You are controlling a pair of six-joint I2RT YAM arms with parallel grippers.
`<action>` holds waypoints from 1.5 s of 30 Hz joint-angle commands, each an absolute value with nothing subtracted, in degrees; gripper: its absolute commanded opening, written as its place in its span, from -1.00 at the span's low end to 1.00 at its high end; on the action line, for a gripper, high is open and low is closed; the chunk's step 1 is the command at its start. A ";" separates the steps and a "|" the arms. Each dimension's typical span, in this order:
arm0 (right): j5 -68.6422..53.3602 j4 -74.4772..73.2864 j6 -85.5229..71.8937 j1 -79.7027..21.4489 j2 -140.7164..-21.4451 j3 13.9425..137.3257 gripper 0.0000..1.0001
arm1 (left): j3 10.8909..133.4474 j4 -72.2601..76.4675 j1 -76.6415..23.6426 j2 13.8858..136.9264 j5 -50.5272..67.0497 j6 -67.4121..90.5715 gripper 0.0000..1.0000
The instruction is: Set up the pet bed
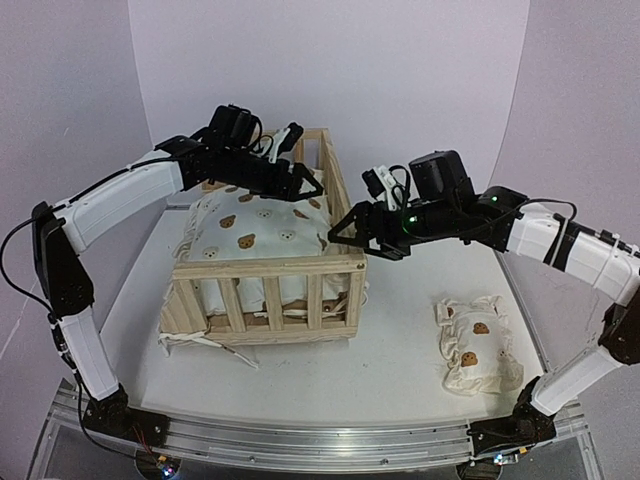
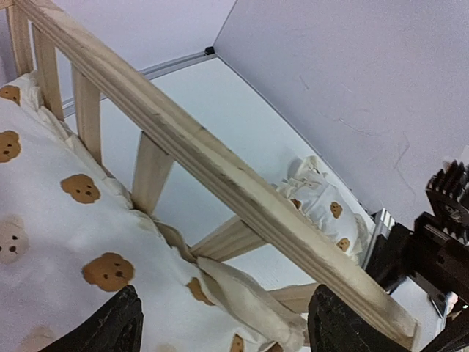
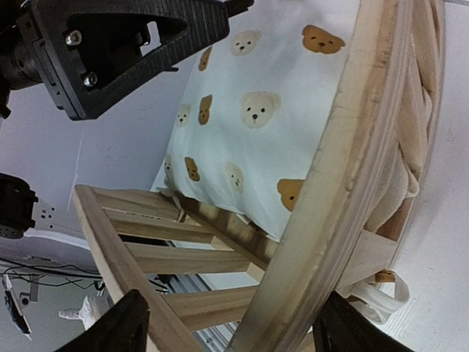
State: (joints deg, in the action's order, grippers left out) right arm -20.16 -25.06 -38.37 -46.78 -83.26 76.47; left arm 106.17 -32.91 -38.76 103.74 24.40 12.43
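The pet bed [image 1: 270,268], a pine frame with slatted rails, stands left of the table's centre. The bear-print cushion [image 1: 250,235] lies inside it. My left gripper [image 1: 310,185] hangs open over the bed's far right corner. In the left wrist view its jaws [image 2: 223,326] straddle the cushion's [image 2: 58,235] tied corner beside the side rail [image 2: 220,176] and hold nothing. My right gripper [image 1: 345,228] is open at the bed's right rail. In the right wrist view that gripper [image 3: 234,330] has its jaws on either side of the top rail [image 3: 352,161], without pinching it.
The small bear-print pillow [image 1: 478,345] lies on the table at the front right, apart from the bed, and shows past the rail [image 2: 322,209]. Cushion ties trail from the bed's front left corner [image 1: 200,342]. White walls close the back and sides.
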 commanded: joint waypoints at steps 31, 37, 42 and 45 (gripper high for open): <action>-57.24 14.66 -23.73 -28.27 -89.01 43.01 -0.14 | 95.48 -27.01 -43.36 91.03 27.37 17.49 0.42; -57.04 18.12 -26.11 -30.40 -91.77 44.35 -0.42 | 94.05 -26.98 -45.78 85.22 24.01 18.47 0.41; -58.33 21.52 -29.37 -31.51 -92.27 44.13 -0.70 | 91.67 -26.98 -48.80 81.23 24.25 19.40 0.39; -58.60 22.75 -31.10 -32.49 -91.57 44.57 -0.68 | 88.89 -26.72 -50.85 79.20 24.51 19.19 0.38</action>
State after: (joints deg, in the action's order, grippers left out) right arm -56.62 16.75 -28.05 -31.24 -92.71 42.61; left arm 91.77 -29.21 -48.49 82.39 24.82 18.61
